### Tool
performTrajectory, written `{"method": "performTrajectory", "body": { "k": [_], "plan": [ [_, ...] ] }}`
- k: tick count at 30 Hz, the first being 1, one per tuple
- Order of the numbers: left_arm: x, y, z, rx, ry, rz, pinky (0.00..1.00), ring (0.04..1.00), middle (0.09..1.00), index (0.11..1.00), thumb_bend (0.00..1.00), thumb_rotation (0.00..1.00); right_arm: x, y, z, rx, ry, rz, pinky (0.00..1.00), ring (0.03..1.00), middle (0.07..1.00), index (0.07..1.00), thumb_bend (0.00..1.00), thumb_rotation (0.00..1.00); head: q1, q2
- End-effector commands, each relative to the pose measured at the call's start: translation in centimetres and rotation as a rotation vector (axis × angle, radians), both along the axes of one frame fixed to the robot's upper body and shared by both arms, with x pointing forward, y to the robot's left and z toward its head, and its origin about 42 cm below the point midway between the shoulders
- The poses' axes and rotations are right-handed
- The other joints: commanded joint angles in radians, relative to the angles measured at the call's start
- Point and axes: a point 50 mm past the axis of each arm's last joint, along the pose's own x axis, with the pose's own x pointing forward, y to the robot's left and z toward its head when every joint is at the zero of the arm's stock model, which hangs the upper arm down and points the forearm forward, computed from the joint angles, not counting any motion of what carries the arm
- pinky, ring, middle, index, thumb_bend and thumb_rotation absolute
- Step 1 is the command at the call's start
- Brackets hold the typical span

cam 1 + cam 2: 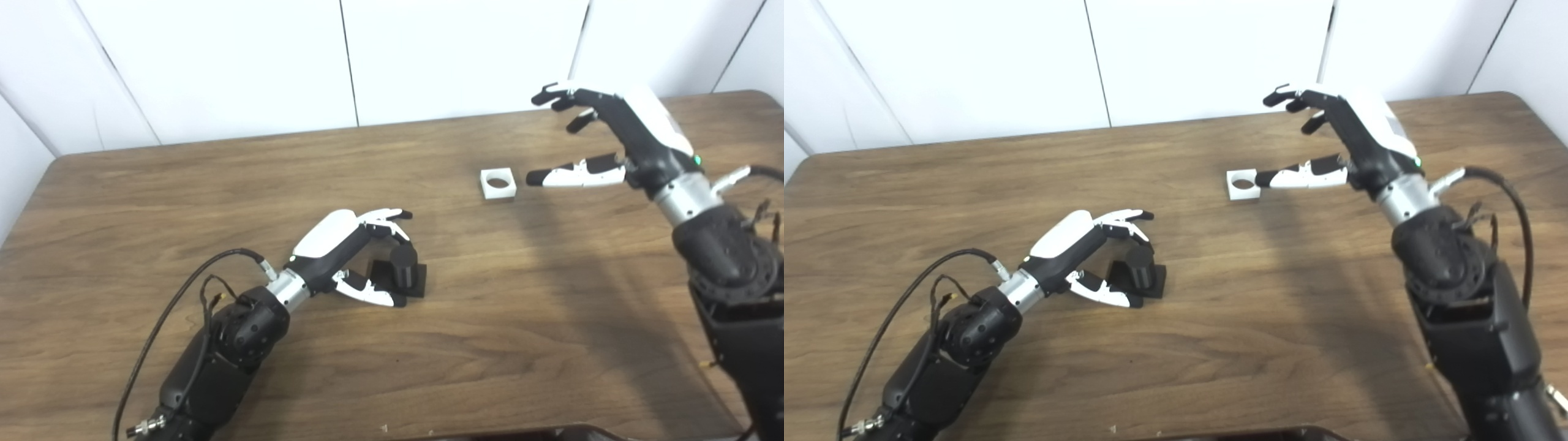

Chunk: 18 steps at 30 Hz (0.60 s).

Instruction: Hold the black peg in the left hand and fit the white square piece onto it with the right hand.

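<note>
Reaching in from the near left corner of the table point(551, 343), the left hand point(343, 248) lies low over the wood with its fingers point(386, 217) curled above the black peg point(404, 263) and its thumb point(370, 294) stretched along the near side of the peg's flat black base. The peg stands upright on that square base, which rests flat on the table roughly midway between the left and right edges and nearer the front edge than the back. The fingers arch over the top of the peg and the thumb lies just beside the base, but whether any of them press on it cannot be told from either view; the hand looks half closed around the peg rather than clenched on it.

The right hand point(618, 138) comes in from the right edge and is raised above the table toward the far right corner. It is released, holding nothing: its fingers point(554, 95) spread upward and apart, and its thumb point(572, 174) points left, level with the white square piece point(498, 183). That piece, a white block with a round hole through its top, lies flat on the table just beyond the thumb's tip, toward the back edge. In the right eye view the thumb tip overlaps the block's right side; in the left eye view a small gap shows between them.

The two task pieces lie well apart.
</note>
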Motion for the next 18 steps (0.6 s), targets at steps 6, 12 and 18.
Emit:
{"method": "performTrajectory", "body": {
  "k": [6,12,18],
  "plan": [
    [-1.2,3.1,-3.1,0.125,0.112,0.044,0.77,0.911,0.904,0.579,0.87,0.24,2.0,-0.3,2.3,-0.076,-0.017,-0.012,0.66,0.817,0.83,0.737,0.79,0.27,-0.034,-0.006],
    [-1.2,3.3,-3.3,0.128,0.123,0.047,0.77,0.918,0.904,0.581,0.88,0.23,4.0,0.0,2.3,-0.171,0.035,-0.015,0.62,0.817,0.845,0.735,0.8,0.26,-0.05,-0.012],
    [-1.3,3.4,-3.5,0.12,0.123,0.047,0.77,0.917,0.896,0.575,0.89,0.22,5.5,-0.1,2.5,-0.234,0.087,-0.014,0.6,0.807,0.854,0.73,0.83,0.29,-0.055,-0.015]
  ]
}}
